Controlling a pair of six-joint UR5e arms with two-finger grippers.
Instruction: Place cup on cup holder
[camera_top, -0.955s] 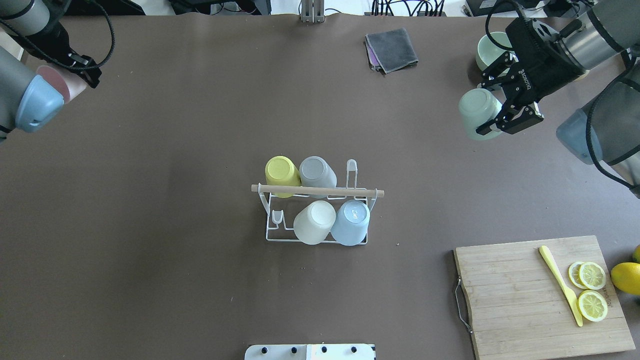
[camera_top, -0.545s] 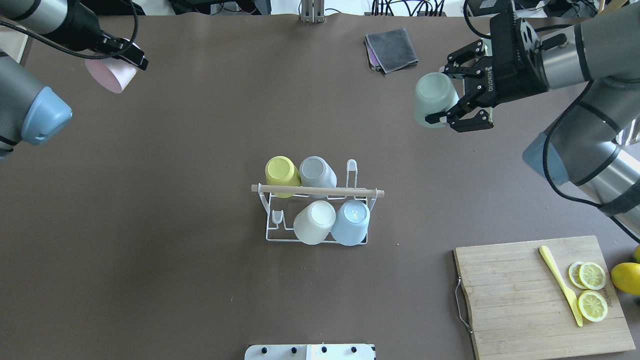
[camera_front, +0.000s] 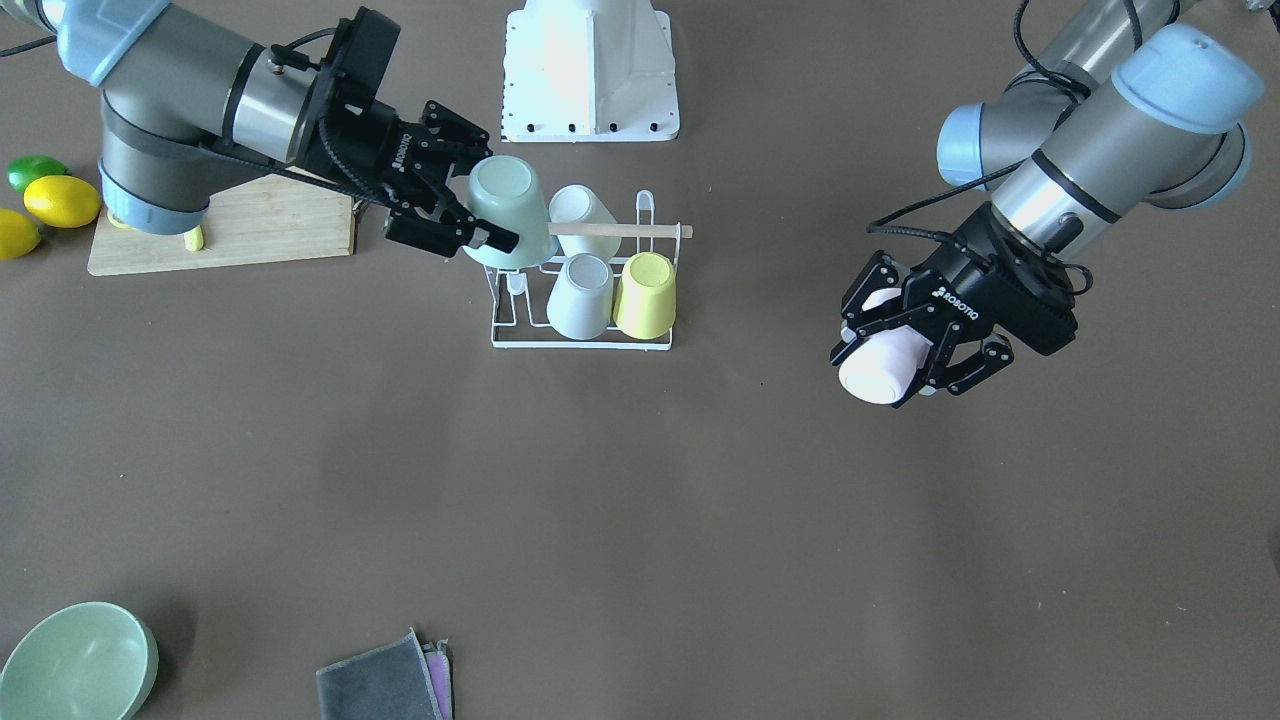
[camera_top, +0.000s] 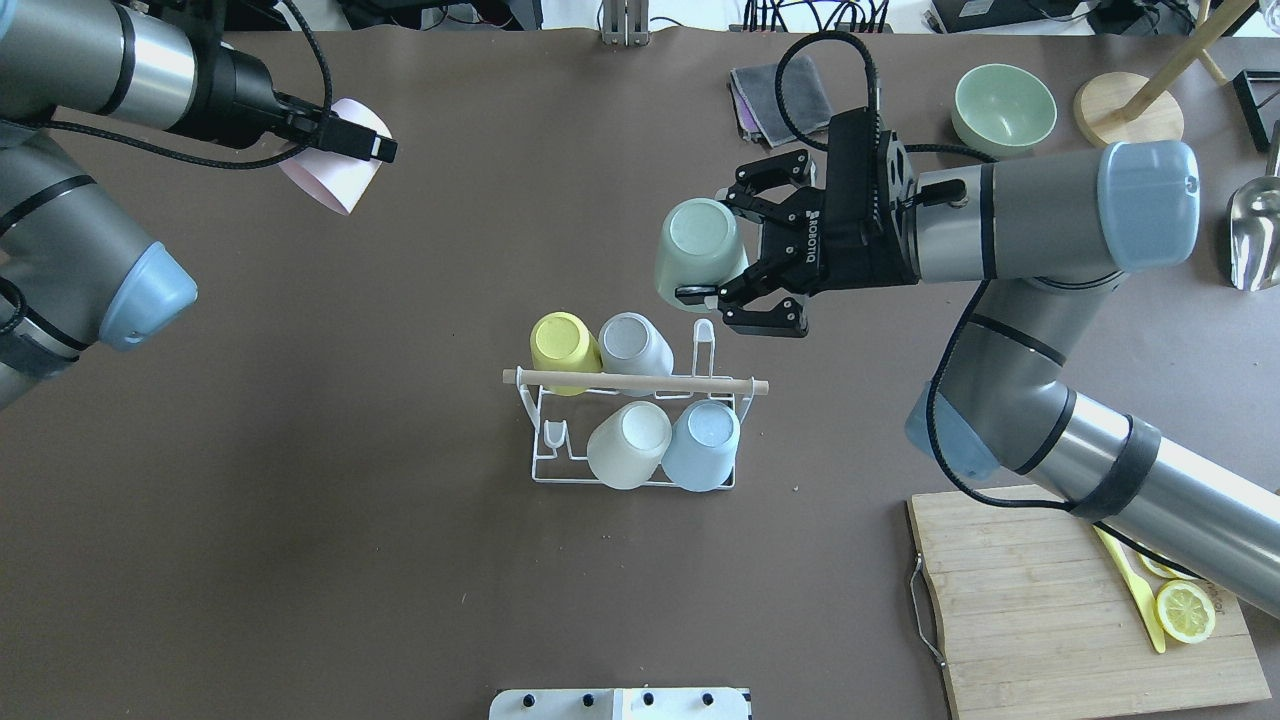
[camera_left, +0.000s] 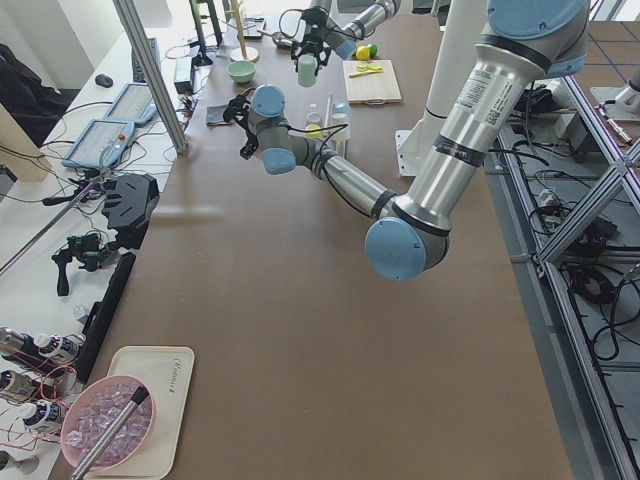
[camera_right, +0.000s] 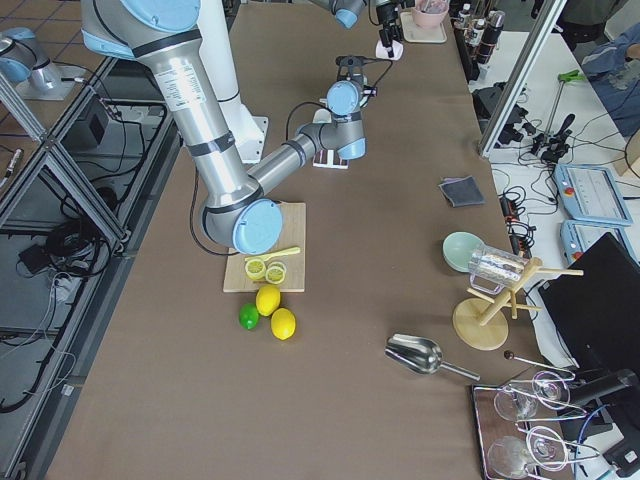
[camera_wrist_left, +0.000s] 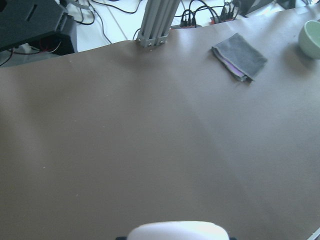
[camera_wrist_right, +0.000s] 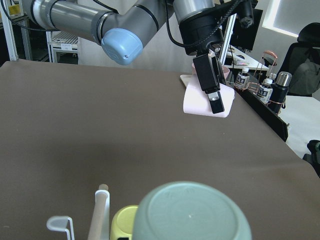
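The cup holder (camera_top: 740, 384), a white wire rack with a wooden rod on top, stands mid-table and also shows in the front view (camera_front: 580, 342). It bears a yellow cup (camera_top: 563, 345), a grey cup (camera_top: 633, 343), a cream cup (camera_top: 628, 443) and a blue cup (camera_top: 702, 443). Its back-right prong (camera_top: 704, 335) is bare. My right gripper (camera_top: 712, 242) is shut on a pale green cup (camera_top: 698, 252), held bottom-up above the table just behind that prong. My left gripper (camera_top: 345, 150) is shut on a pink cup (camera_top: 335, 175) at the far left, held in the air.
A green bowl (camera_top: 1003, 103) and a folded grey cloth (camera_top: 780, 95) lie at the back right. A wooden cutting board (camera_top: 1020, 580) with lemon slices and a yellow knife sits front right. A metal scoop (camera_top: 1250, 235) lies at the right edge.
My right gripper has carried the green cup left and toward the rack's back-right prong. My left gripper has carried the pink cup to the right, further over the table.
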